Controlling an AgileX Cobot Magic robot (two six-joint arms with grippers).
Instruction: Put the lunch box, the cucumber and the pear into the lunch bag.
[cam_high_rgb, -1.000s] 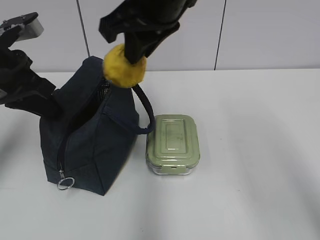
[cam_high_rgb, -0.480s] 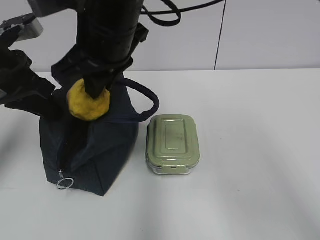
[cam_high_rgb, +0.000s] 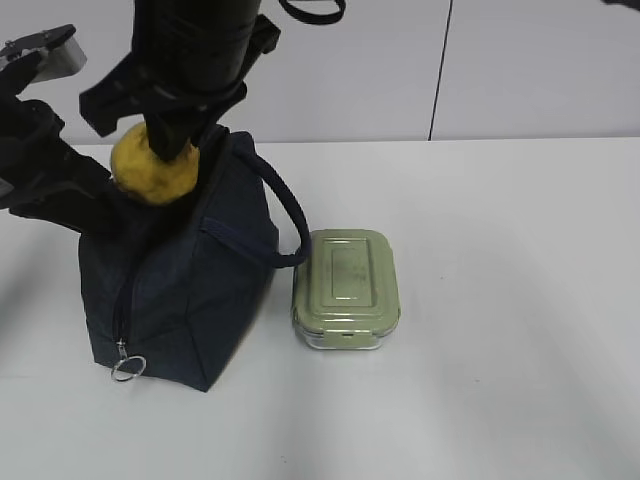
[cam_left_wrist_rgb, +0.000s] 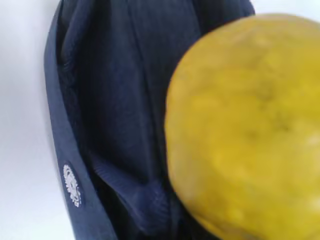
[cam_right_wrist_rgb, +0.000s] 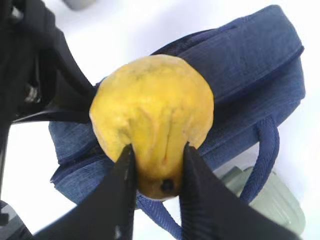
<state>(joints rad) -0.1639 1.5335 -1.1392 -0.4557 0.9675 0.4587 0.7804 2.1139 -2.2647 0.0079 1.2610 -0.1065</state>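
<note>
My right gripper (cam_high_rgb: 168, 150) reaches across to the left and is shut on the yellow pear (cam_high_rgb: 150, 172), gripping its narrow neck (cam_right_wrist_rgb: 157, 160). The pear (cam_right_wrist_rgb: 152, 112) hangs just over the top left of the navy lunch bag (cam_high_rgb: 190, 280). My left gripper (cam_high_rgb: 95, 205) sits at the bag's upper left rim; fabric bunches into it, and its fingertips are hidden. The left wrist view shows the bag's dark fabric (cam_left_wrist_rgb: 115, 100) and the pear (cam_left_wrist_rgb: 250, 125) close up. The lunch box (cam_high_rgb: 346, 288) with its sage-green lid stands on the table right of the bag. The cucumber is out of view.
The bag's loop handle (cam_high_rgb: 290, 215) arcs toward the lunch box. The zipper's metal ring pull (cam_high_rgb: 130, 367) hangs at the bag's front lower corner. White table (cam_high_rgb: 500, 300) stretches to the right; a white wall stands behind.
My right gripper has carried the pear leftward from above the handle to over the bag's top left, dipping low half a second ago and now slightly higher. The left arm has not moved.
</note>
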